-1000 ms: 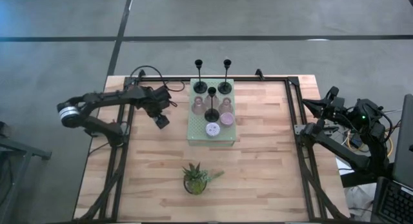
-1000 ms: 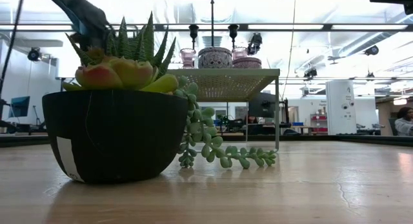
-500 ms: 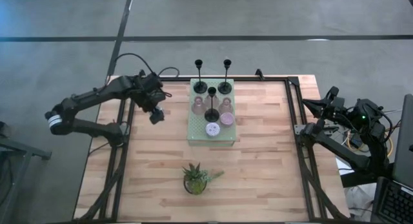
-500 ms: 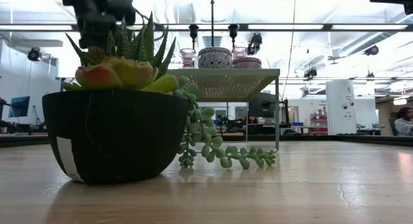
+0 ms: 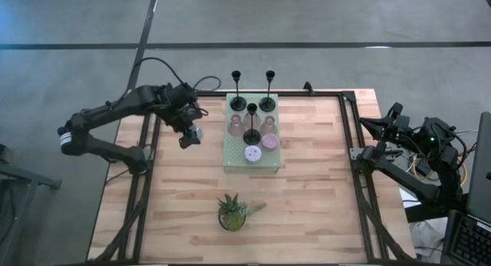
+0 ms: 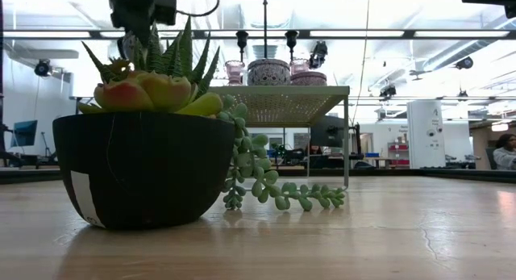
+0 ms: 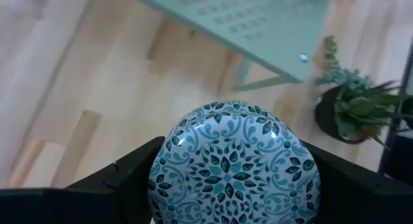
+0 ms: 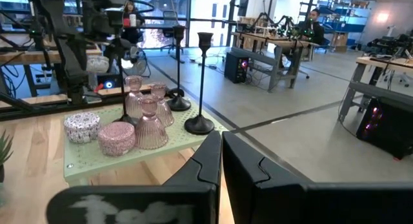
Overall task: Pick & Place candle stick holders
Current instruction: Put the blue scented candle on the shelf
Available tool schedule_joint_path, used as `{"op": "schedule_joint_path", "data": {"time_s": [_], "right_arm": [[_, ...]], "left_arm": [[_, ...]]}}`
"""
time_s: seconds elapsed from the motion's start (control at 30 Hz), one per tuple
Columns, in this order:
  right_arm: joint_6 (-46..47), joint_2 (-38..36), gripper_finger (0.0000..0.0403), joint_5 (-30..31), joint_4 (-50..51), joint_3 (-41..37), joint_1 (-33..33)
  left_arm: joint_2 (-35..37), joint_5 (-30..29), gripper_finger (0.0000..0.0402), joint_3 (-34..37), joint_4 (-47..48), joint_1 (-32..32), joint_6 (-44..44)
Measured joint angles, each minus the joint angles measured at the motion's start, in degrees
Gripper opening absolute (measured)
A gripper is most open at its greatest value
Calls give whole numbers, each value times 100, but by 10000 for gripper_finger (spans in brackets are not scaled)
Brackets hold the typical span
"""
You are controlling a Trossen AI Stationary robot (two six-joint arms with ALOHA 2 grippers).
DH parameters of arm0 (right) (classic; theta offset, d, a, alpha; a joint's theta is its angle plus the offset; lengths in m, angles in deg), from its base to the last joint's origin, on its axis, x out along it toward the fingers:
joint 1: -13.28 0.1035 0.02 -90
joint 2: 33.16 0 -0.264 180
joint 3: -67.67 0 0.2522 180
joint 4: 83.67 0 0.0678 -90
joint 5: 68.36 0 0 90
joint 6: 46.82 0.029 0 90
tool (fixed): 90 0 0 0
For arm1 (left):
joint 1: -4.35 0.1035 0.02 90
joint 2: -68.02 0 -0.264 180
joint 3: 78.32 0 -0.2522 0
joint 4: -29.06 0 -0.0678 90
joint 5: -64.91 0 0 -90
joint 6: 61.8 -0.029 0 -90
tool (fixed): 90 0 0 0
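A: Where are the candle stick holders?

B: On the green perforated stand [image 5: 265, 163] near the table's far edge. Three tall black candlesticks [image 5: 252, 136] stand upright on round bases: two along the stand's far side, one more central. Ribbed pink glass cups [image 8: 151, 125] sit around the central stem. A white patterned round holder [image 5: 252, 153] and a squat pink ribbed one [image 5: 269, 140] sit toward the stand's near side, just beside each other.

A: Any holder off the stand?

B: One. A round holder with a blue-teal floral pattern [image 7: 233, 164] sits between the left gripper's [image 5: 192, 136] dark fingers [image 7: 119, 185], which press against it from both sides. The high view puts this gripper over the wooden table [image 5: 307, 197], just beside the stand on the left arm's side, apart from it.

A: Right gripper?

B: The right gripper [image 8: 219, 161] waits off the table's right edge, beyond the black frame rail [image 5: 349, 143]. Its own wrist view shows the two fingers pressed together, holding nothing.

A: Other items?

B: A small potted succulent [image 5: 234, 211] in a dark pot stands at the near middle of the table, well apart from the stand. In the low view it fills the foreground, trailing stems hanging over the pot's rim onto the wood.
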Motion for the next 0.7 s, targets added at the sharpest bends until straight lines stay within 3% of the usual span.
{"op": "schedule_joint_path", "data": {"time_s": [0.17,0.3,0.53,0.7], "right_arm": [[0,0,8,1,1,0,0],[0,0,8,-1,1,0,0],[0,0,8,-1,1,0,-2],[0,0,8,0,1,0,0]], "left_arm": [[-309,-53,301,-245,-4,-632,146],[-581,-448,301,-487,-14,-1005,247],[-1025,-1051,301,-851,-94,-1316,621],[-1127,-1102,301,-996,-169,-1413,623]]}}
